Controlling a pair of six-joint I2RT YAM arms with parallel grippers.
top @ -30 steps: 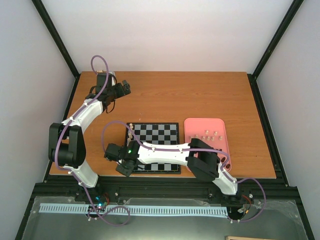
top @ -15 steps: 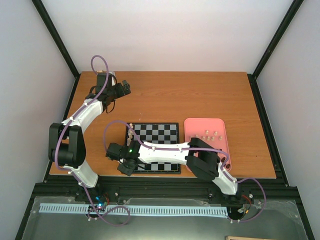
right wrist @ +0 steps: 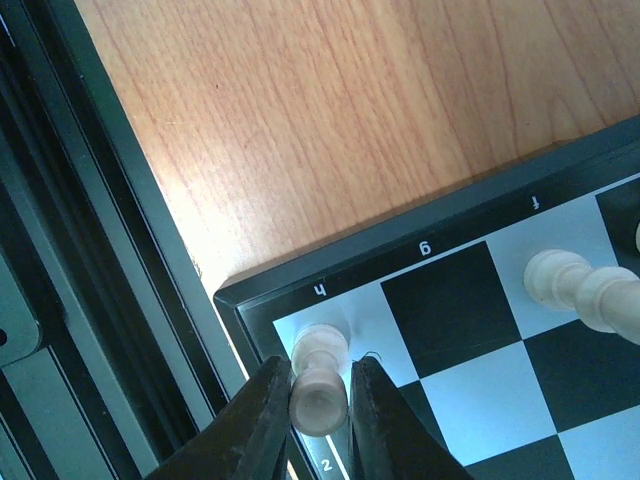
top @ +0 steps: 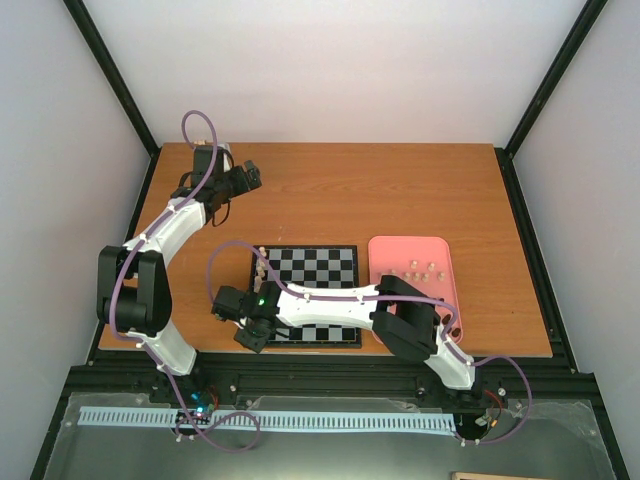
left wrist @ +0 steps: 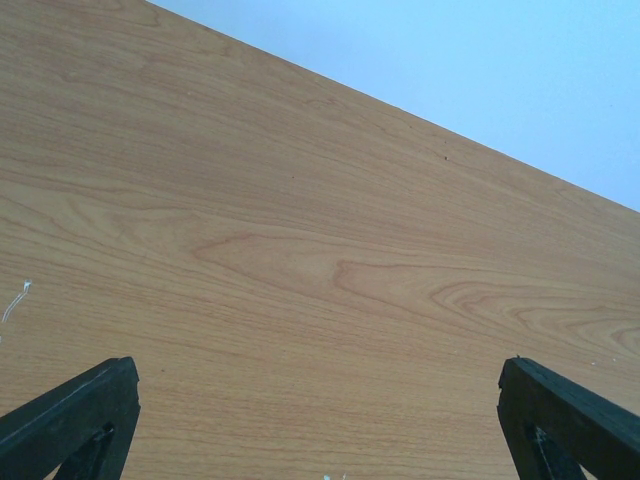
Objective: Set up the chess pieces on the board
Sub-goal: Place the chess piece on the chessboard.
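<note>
I have the right gripper (right wrist: 320,372) down at the near left corner of the board (right wrist: 440,222). Its fingers (right wrist: 262,420) are just either side of a pale piece (right wrist: 320,385) and opening, so I read it as letting go of the piece rather than clamped on it. The piece stands upright with its foot on the light corner square, the one beside the h on the border, and looks off-centre there, close to the outer edge. I judge this to be the set-down, and the job now is a clean release. I would keep parting the fingers evenly and only a little, so neither pad drags the head sideways, then lift straight up before swinging away. The square sits right at the board's edge, with the table (right wrist: 300,130) and the black rail (right wrist: 90,330) just beyond, so a tipped piece could roll off. I would keep the retreat vertical until the fingers are above the head. A second piece (right wrist: 560,278) sits two squares along the same row, well apart from the fingers, and is no obstacle if I go up, not across. More pieces (top: 420,270) lie on the pink tray (top: 383,250) right of the board, so I reckon most of the setup is ahead. The left gripper (left wrist: 315,370) hangs with its jaws wide apart over the table at the far left, holding nothing and out of the way.
</note>
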